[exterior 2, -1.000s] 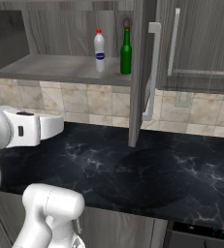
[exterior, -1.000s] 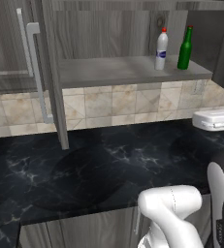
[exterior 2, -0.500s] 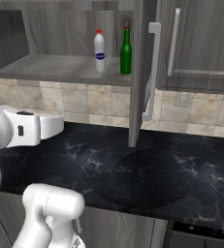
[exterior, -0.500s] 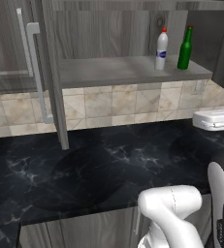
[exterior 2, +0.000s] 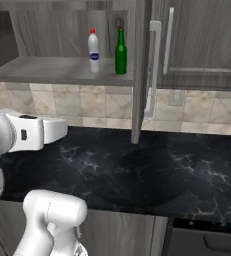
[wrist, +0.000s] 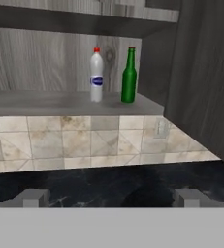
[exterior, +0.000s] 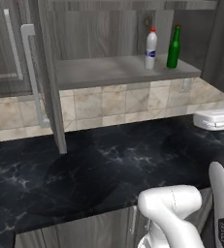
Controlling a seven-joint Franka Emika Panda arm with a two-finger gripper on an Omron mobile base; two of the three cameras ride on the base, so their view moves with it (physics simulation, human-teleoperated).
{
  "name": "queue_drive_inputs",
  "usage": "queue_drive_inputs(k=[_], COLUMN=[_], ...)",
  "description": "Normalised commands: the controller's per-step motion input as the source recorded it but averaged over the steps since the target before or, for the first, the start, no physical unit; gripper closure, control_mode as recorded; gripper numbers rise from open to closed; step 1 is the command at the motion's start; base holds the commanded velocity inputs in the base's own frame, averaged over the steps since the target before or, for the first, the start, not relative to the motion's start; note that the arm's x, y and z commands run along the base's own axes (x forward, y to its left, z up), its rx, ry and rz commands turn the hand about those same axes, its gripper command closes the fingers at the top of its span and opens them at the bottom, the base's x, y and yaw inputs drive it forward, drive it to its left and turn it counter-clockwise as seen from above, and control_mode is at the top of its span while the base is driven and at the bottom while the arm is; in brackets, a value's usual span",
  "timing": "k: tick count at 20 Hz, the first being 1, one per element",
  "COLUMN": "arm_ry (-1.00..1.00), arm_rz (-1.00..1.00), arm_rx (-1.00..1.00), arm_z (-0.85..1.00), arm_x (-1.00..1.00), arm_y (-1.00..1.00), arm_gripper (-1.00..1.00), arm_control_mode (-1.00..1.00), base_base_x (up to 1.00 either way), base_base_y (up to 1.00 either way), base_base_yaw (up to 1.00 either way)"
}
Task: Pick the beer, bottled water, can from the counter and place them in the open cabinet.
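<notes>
You are facing a black marble-look counter (exterior: 99, 169) backed by beige tile, with the open cabinet (exterior: 108, 72) hung above it. In the left base view, the bottled water (exterior: 151, 48) and the beer (exterior: 173, 47) stand upright just beside each other near the right end of the cabinet's bottom shelf, the beer nearer that end; the cabinet door (exterior: 48, 77) hangs open at the shelf's left end, edge-on to you, with its silver bar handle (exterior: 32, 77) on it. In the right base view, the same two bottles stand on the shelf just left of the open door, water on the left. In the hand view, the gripper (wrist: 111, 197) hangs above the worktop with its jaws spread wide and nothing between them, facing the shelf where both bottles stand near the right edge. You cannot tell where the can is.
</notes>
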Motion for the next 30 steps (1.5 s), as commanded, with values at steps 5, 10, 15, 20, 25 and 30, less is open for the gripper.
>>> queue_drive_inputs(k=[5,10,15,20,25,30], arm_ry=[0.00,0.00,0.00,0.00,0.00,0.00], arm_rz=[0.00,0.00,0.00,0.00,0.00,0.00], arm_rx=[0.00,0.00,0.00,0.00,0.00,0.00], arm_z=[0.00,0.00,0.00,0.00,0.00,0.00], arm_x=[0.00,0.00,0.00,0.00,0.00,0.00], arm_y=[0.00,0.00,0.00,0.00,0.00,0.00], arm_gripper=[-1.00,-1.00,-1.00,-1.00,-1.00,-1.00], arm_control_mode=[1.00,1.00,1.00,1.00,1.00,1.00], base_base_x=[-0.09,-0.15,-0.15,0.00,0.00,-0.05], base_base_y=[0.74,0.52,0.19,-0.04,-0.34,-0.34], base_base_yaw=[-0.40,-0.50,-0.55,-0.52,-0.42,-0.39])
